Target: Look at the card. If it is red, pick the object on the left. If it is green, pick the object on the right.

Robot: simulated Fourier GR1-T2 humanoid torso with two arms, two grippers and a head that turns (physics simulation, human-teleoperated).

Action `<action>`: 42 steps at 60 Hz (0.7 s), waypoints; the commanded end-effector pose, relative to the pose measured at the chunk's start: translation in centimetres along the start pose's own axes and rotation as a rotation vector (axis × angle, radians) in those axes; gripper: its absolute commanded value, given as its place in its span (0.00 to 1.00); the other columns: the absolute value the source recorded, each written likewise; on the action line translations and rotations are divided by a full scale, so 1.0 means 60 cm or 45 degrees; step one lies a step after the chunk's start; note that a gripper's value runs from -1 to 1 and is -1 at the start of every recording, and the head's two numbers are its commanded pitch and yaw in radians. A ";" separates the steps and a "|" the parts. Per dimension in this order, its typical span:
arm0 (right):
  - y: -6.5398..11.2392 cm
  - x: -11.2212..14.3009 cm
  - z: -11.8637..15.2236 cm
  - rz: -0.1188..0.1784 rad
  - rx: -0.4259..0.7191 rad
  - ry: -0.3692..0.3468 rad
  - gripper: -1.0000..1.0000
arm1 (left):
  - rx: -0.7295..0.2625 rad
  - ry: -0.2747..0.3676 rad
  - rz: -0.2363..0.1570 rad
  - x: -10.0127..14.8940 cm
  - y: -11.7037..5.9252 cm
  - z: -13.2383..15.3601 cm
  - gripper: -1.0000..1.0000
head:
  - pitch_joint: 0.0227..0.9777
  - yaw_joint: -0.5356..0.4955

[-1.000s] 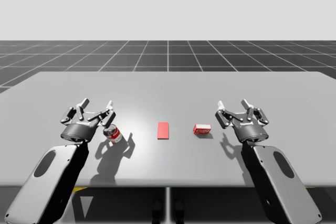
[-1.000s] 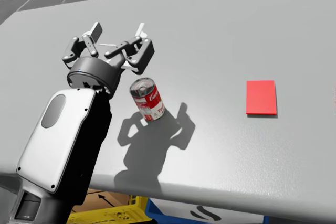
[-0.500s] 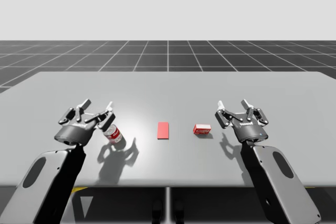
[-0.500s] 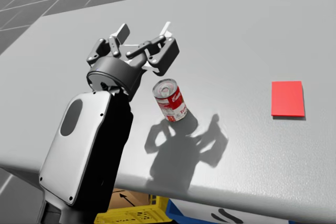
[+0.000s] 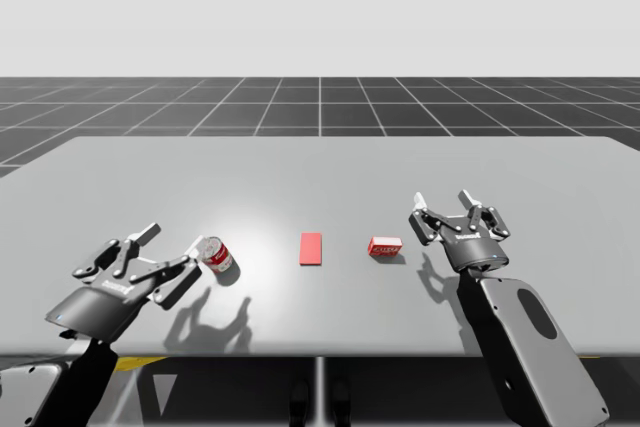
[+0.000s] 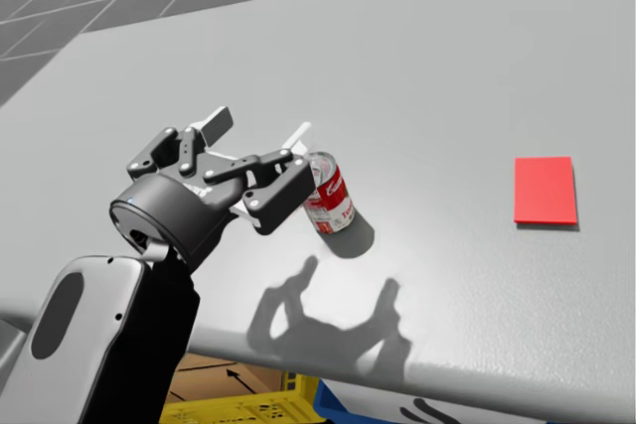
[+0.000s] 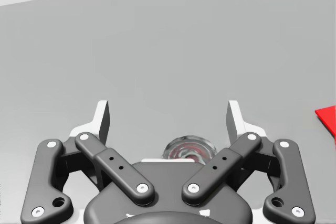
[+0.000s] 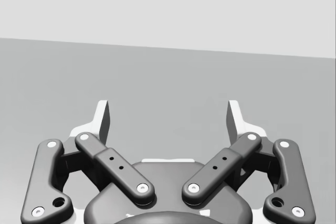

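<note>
The red card lies flat in the middle of the table. To its left stands a red and white can, whose silver lid covers what is inside. My left gripper is just beside the can with its fingers spread wide and holding nothing, and the can's top shows low between them, close to the palm. To the right of the card lies a small red box, and near it my right gripper hovers wide open and empty.
</note>
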 end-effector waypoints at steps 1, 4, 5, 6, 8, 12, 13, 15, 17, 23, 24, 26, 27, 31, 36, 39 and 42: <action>0.000 -0.001 -0.001 0.005 -0.002 -0.003 0.00 | -0.017 0.109 -0.024 -0.049 -0.001 0.027 0.00 | 0.87 0.93; 0.000 -0.001 -0.001 0.007 -0.003 -0.005 0.00 | -0.018 0.127 -0.018 -0.059 0.000 0.028 0.00 | 0.87 0.93; 0.000 -0.001 -0.001 0.008 -0.004 -0.005 0.00 | -0.019 0.133 -0.014 -0.062 0.000 0.028 0.00 | 0.87 0.93; 0.000 -0.001 -0.001 0.007 -0.004 -0.006 0.00 | -0.023 0.150 -0.009 -0.071 0.001 0.028 0.00 | 0.87 0.93; 0.000 -0.001 -0.001 0.008 -0.005 -0.008 0.00 | -0.024 0.158 -0.001 -0.077 0.001 0.026 0.00 | 0.87 0.93; 0.000 0.000 -0.001 0.009 -0.006 -0.010 0.00 | -0.019 0.181 0.009 -0.091 0.000 0.022 0.00 | 0.86 0.93; 0.000 0.000 -0.001 0.009 -0.006 -0.011 0.00 | -0.025 0.196 0.025 -0.100 -0.001 0.018 0.00 | 0.86 0.93; 0.000 0.000 -0.001 0.009 -0.006 -0.012 0.00 | -0.022 0.206 0.029 -0.106 -0.002 0.014 0.00 | 0.86 0.93; 0.000 0.000 -0.001 0.010 -0.007 -0.013 0.00 | -0.021 0.220 0.033 -0.114 -0.003 0.008 0.00 | 0.86 0.93; 0.000 0.000 -0.001 0.011 -0.007 -0.015 0.00 | -0.021 0.241 0.046 -0.127 -0.006 -0.011 0.00 | 0.86 0.93; 0.000 0.000 -0.001 0.011 -0.007 -0.015 0.00 | -0.025 0.242 0.050 -0.128 -0.006 -0.014 0.00 | 0.86 0.93; 0.000 0.000 -0.001 0.011 -0.008 -0.015 0.00 | -0.030 0.248 0.053 -0.132 -0.008 -0.024 0.00 | 0.86 0.93; 0.000 0.000 -0.001 0.011 -0.008 -0.015 0.00 | -0.029 0.248 0.052 -0.132 -0.009 -0.026 0.00 | 0.86 0.93; 0.000 0.000 -0.001 0.011 -0.009 -0.017 0.00 | -0.031 0.251 0.058 -0.134 -0.011 -0.039 0.00 | 0.86 0.93; 0.000 0.000 -0.001 0.012 -0.011 -0.018 0.00 | -0.031 0.252 0.072 -0.134 -0.013 -0.053 0.00 | 0.86 0.93; -0.001 0.001 0.000 0.011 -0.013 -0.020 0.00 | -0.032 0.252 0.078 -0.133 -0.015 -0.062 0.00 | 0.86 0.92; -0.001 0.002 0.000 0.010 -0.013 -0.021 0.00 | -0.037 0.255 0.086 -0.133 -0.016 -0.068 0.00 | 0.86 0.92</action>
